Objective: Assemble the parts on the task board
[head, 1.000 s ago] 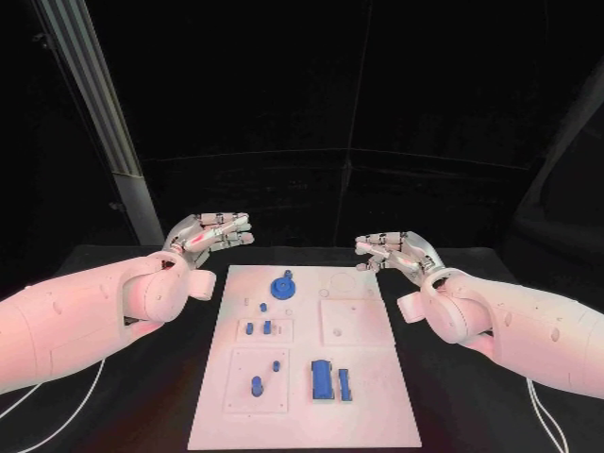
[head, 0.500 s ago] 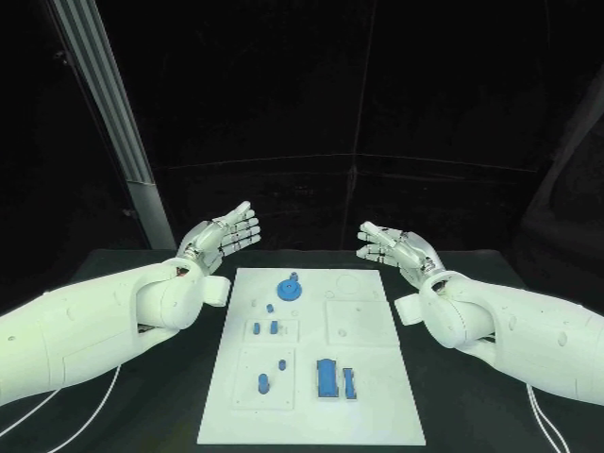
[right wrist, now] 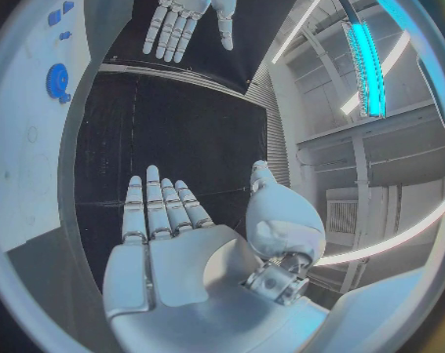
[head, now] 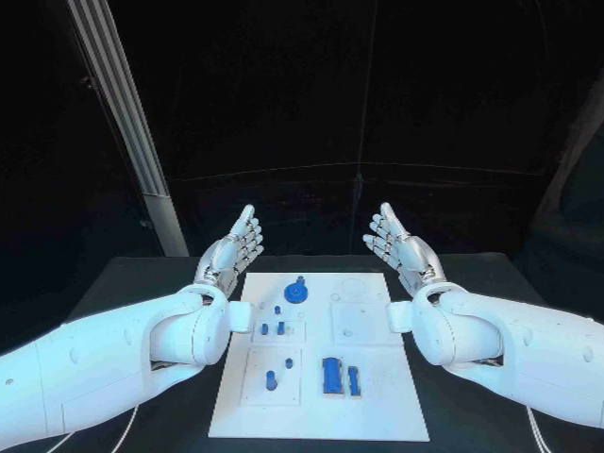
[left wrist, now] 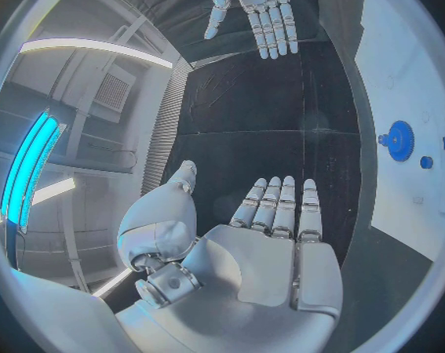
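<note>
Presently the left hand (head: 237, 242) and right hand (head: 396, 243) are raised flat with fingers straight and spread, holding nothing, palms facing each other above the far end of the task board (head: 379, 396). The board lies mid-worktop (head: 153, 274); on it sit a blue gear (head: 296, 292) near the far end, small pegs (head: 271, 328) mid-board and a blue block (head: 332, 374) nearer the robot. Risk, as judged: the parts are small and closely set, so a descending hand may knock neighbours or shift the unrestrained-looking board. Open worktop flanks both long edges, giving room for side approach.
</note>
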`<state>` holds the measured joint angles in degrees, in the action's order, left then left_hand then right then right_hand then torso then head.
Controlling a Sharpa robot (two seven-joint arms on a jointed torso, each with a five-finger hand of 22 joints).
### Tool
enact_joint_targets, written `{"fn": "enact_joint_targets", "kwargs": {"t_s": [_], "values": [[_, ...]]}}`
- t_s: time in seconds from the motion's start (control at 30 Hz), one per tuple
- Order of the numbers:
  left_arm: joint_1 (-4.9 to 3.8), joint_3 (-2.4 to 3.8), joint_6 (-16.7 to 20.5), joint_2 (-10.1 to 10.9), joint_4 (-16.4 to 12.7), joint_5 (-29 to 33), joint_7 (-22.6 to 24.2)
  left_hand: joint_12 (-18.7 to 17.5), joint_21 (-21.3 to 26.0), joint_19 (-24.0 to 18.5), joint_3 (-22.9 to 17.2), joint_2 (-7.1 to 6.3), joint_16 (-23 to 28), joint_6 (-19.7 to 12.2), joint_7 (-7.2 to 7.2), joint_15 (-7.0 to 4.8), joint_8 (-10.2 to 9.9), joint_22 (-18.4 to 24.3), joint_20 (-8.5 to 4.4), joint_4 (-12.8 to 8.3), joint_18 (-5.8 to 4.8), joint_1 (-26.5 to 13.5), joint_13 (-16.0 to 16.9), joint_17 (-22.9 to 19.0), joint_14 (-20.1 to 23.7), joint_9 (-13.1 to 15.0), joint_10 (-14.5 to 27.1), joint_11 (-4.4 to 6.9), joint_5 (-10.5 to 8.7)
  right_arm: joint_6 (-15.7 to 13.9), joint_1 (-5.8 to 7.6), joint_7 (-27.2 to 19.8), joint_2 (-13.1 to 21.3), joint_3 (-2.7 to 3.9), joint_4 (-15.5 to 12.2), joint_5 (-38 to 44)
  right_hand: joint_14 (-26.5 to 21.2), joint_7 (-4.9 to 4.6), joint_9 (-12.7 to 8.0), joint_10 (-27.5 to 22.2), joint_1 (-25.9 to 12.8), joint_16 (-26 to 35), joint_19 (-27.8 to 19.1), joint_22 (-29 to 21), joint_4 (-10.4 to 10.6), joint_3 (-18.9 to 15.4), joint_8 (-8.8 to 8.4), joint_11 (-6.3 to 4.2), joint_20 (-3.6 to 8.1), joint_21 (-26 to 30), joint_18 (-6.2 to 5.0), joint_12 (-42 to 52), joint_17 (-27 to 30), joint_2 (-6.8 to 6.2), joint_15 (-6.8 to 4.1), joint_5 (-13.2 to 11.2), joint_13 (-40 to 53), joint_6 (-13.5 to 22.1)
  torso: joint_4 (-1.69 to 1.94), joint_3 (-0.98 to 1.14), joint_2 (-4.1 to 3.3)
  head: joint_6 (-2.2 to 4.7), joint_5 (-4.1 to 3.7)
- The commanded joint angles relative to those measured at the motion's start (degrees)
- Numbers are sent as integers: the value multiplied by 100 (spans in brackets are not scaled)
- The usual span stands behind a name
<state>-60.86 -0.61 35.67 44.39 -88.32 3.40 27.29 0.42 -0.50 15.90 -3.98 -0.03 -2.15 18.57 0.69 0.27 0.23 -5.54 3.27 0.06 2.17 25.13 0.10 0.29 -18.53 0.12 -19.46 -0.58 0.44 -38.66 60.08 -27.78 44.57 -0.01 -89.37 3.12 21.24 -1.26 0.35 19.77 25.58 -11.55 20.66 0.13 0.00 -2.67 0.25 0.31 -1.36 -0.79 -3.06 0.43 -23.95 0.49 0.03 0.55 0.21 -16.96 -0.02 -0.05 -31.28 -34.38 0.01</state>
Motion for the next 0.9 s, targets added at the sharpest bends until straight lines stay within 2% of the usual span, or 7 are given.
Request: {"fn": "enact_joint_targets", "kwargs": {"t_s": [0.03,0.1,0.53,0.57,0.83,0.87,0.9], "values": [[46,43,784,22,-122,-323,242,-42,50,-508,398,3,215,-600,-69,-27,-23,554,-327,-6,-217,-810,-10,-29,596,-12,624,58,-44,-546,8,-202,12,1,-59,-312,-683,126,-35,-636,-824,373,-664,-13,0,267,-25,-31,136,79,306,-43,771,-49,-3,-55,-21,545,2,5,10,0,-1],[69,60,841,29,-161,-339,250,-42,50,-616,398,3,215,-717,-69,-27,-23,554,-327,-6,-217,-967,-10,-29,711,-12,747,58,-44,-546,8,-202,12,1,-59,-312,-816,126,-35,-759,-982,443,-793,-13,0,267,-25,-31,136,79,306,-43,920,-49,-3,-55,-21,650,2,5,10,0,-1],[70,61,844,30,-163,-340,251,-42,50,-1022,398,3,215,-1193,-69,-27,-23,554,-327,-6,-217,-1611,-10,-29,1189,-12,1248,58,-44,-546,8,-202,12,1,-59,-312,-1363,126,-35,-1272,-1634,739,-1323,-13,0,267,-25,-31,136,79,306,-43,1535,-49,-3,-55,-21,1086,2,5,10,0,-1],[70,61,844,30,-163,-340,251,-42,50,-1042,398,3,215,-1219,-69,-27,-23,554,-327,-6,-217,-1646,-10,-29,1213,-12,1271,58,-44,-546,8,-202,12,1,-59,-312,-1394,126,-35,-1295,-1673,1155,-1352,-13,0,267,-25,-31,136,79,306,-43,1567,-49,-3,-55,-21,1110,2,5,10,0,-1],[70,61,844,30,-163,-340,251,-42,50,-1182,398,3,215,-1378,-69,-27,-23,554,-327,-6,-217,-1881,-10,-29,1376,-12,1458,58,-44,-546,8,-202,12,1,-59,-312,-1598,126,-35,-1484,-1918,1155,-1555,-13,0,267,-25,-31,136,79,306,-43,1813,-49,-3,-55,-21,1259,2,5,10,0,-1],[70,61,844,30,-163,-340,251,-42,50,-1590,398,3,215,-1857,-69,-27,-23,554,-327,-6,-217,-1981,-10,-29,1853,-12,1544,58,-44,-546,8,-202,12,1,-59,-312,-1694,126,-35,-1574,-2040,1155,-1648,-13,0,267,-25,-31,136,79,306,-43,1917,-49,-3,-55,-21,1696,2,5,10,0,-1],[70,61,844,30,-163,-340,251,-42,50,-1590,398,3,215,-1857,-69,-27,-23,554,-327,-6,-217,-2049,-10,-29,1853,-12,1946,58,-44,-546,8,-202,12,1,-59,-312,-2124,126,-35,-1977,-2116,1155,-2066,-13,0,267,-25,-31,136,79,306,-43,1984,-49,-3,-55,-21,1696,2,5,10,0,-1]]}}
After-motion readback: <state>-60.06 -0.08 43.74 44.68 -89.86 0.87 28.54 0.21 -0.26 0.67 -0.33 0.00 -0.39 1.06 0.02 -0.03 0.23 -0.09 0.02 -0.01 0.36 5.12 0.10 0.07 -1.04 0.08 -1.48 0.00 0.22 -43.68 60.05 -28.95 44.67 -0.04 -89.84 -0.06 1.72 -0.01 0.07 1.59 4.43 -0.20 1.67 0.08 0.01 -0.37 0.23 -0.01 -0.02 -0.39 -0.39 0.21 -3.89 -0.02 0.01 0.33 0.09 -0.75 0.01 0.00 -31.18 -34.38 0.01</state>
